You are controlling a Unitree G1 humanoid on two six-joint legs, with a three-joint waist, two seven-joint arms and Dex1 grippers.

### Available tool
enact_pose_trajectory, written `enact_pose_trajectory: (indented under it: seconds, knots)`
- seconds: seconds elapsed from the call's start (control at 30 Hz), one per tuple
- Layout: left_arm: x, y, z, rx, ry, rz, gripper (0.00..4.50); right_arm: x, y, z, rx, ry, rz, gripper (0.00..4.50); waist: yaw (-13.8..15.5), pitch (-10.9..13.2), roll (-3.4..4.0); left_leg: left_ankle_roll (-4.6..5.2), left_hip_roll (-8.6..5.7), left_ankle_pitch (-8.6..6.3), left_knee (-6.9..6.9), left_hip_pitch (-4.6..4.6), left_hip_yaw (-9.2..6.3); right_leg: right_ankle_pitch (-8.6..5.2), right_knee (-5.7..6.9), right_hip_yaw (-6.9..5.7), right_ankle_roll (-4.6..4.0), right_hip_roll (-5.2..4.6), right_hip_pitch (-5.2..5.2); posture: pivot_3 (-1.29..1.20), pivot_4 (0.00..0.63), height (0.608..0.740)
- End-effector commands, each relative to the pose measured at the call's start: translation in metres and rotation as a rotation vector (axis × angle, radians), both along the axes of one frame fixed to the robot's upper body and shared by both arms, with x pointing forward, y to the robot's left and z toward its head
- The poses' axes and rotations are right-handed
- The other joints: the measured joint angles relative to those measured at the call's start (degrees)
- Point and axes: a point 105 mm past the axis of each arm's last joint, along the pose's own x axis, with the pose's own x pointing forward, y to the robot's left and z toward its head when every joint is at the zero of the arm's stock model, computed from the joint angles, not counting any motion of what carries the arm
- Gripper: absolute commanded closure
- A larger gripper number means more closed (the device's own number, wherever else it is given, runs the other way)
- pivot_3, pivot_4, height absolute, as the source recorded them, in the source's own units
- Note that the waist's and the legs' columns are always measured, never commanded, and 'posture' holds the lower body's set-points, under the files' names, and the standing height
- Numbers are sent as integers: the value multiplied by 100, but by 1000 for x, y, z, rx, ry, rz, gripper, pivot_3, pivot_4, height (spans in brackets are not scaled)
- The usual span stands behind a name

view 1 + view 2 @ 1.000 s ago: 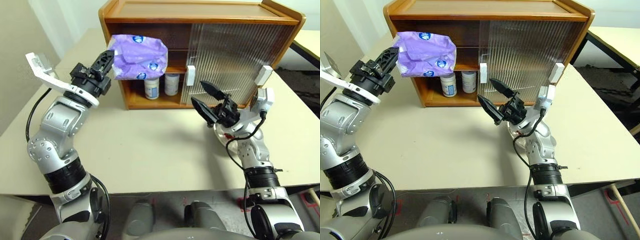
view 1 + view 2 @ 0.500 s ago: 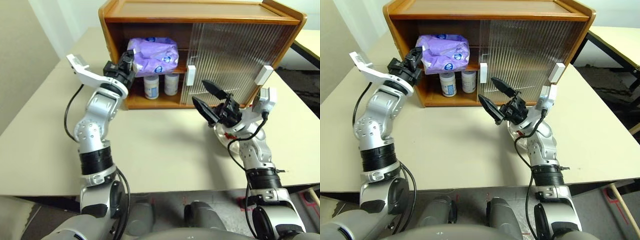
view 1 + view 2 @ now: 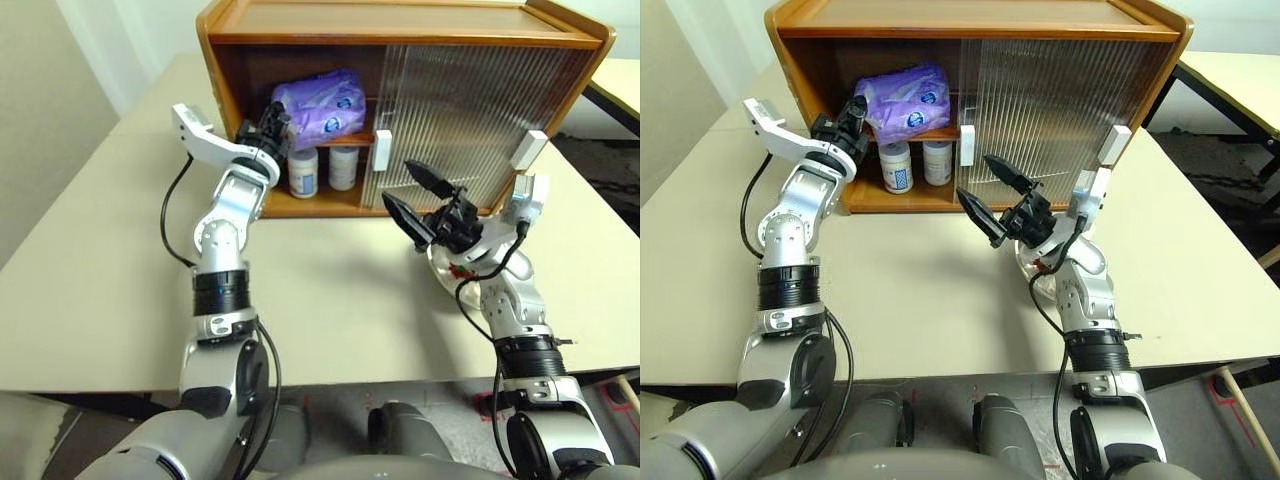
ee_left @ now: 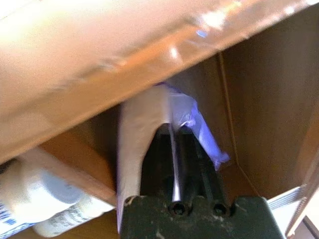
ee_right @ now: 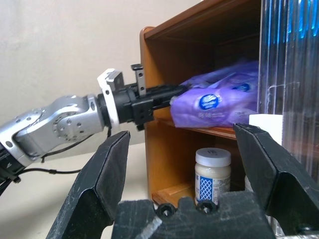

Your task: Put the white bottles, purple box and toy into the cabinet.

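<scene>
Your left hand (image 3: 275,124) reaches into the open left side of the cabinet (image 3: 400,25). Its fingers pinch the near-left end of the purple box (image 3: 322,105), which lies on the upper shelf. Two white bottles (image 3: 303,173) stand below it. Your right hand (image 3: 420,197) floats wide open and empty over the bench (image 3: 320,290).

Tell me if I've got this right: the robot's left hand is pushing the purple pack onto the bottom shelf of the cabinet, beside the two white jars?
Not quite. The left hand holds the purple pack on the upper shelf of the cabinet; the two white jars stand below it. The left eye view shows this.
</scene>
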Motion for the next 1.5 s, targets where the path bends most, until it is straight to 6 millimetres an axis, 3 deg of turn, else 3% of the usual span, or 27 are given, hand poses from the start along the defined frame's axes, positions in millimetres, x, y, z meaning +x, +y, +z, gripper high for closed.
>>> enact_pose_trajectory:
  seconds: [0.03, 0.3, 0.4, 0.5, 0.6, 0.8, 0.83, 1.0, 1.1, 1.27, 1.5]
  knots:
    - [-4, -12, 1, 75, -16, -43, 3098, -2, 1, -1, -15, -12, -1, 0, -5, 0, 0, 1, 1, 0, -3, 0, 0, 1, -3, 1, 1, -1, 0, 150, 0, 740]
    - [-37, 6, 33, 280, -248, -22, 15, -3, 2, -1, -6, -9, 2, 0, -34, -1, 2, -10, 7, -8, -26, -2, 1, 11, -10, -1, -6, -2, -9, 151, 0, 740]
    - [-53, 7, 36, 430, -314, -68, 15, -3, 3, -1, -7, -7, 10, 0, -47, -1, 2, -19, 4, -13, -40, 3, 3, 12, -10, 2, -7, -6, -9, 160, 0, 740]
    - [-69, 8, 31, 581, -376, -117, 818, -2, 4, -1, -9, -6, 16, 0, -49, -1, 3, -20, 3, -12, -55, 12, 6, 11, -11, 2, -7, -8, -9, 169, 0, 740]
    - [-82, -2, 23, 647, -417, -221, 1959, -1, 5, -1, -7, -4, 20, 0, -43, -1, 3, -21, 4, -11, -62, 14, 6, 9, -11, -1, -11, -9, -9, 169, 0, 740]
    - [-75, -21, 3, 755, -399, -283, 4284, -1, 7, -3, -4, 0, 28, 0, -19, -2, 4, -19, 1, -10, -62, 15, 6, 8, -13, -5, -12, -13, -8, 169, 0, 740]
    - [-72, -24, 2, 753, -398, -287, 4468, -2, 7, -3, -2, 3, 27, 0, -18, -2, 4, -18, 1, -9, -62, 16, 6, 8, -13, -4, -12, -13, -8, 166, 0, 740]
    - [-49, -32, -11, 778, -347, -283, 4468, -4, 7, -7, 3, 11, 19, 0, -21, -2, 4, 4, 2, 4, -62, 17, 6, 8, -13, -4, -12, -10, -8, 143, 0, 740]
    - [-33, -31, -9, 781, -332, -232, 4468, -6, 6, -8, 6, 9, 11, 0, -34, -2, 4, 6, 1, 5, -63, 15, 6, 9, -16, -2, -12, -10, -8, 143, 0, 740]
    - [-1, -16, -12, 773, -244, -111, 4468, -6, 4, -9, 5, 12, -4, 0, -51, -2, 4, 7, 2, 5, -64, 14, 5, 9, -16, -2, -11, -11, -9, 119, 0, 740]
    - [23, -11, -13, 814, -226, -49, 4468, -5, 6, -6, 5, 8, -6, 0, -121, -2, 4, 7, 1, 5, -63, 11, 5, 11, -18, -2, -8, -11, -9, 112, 0, 740]
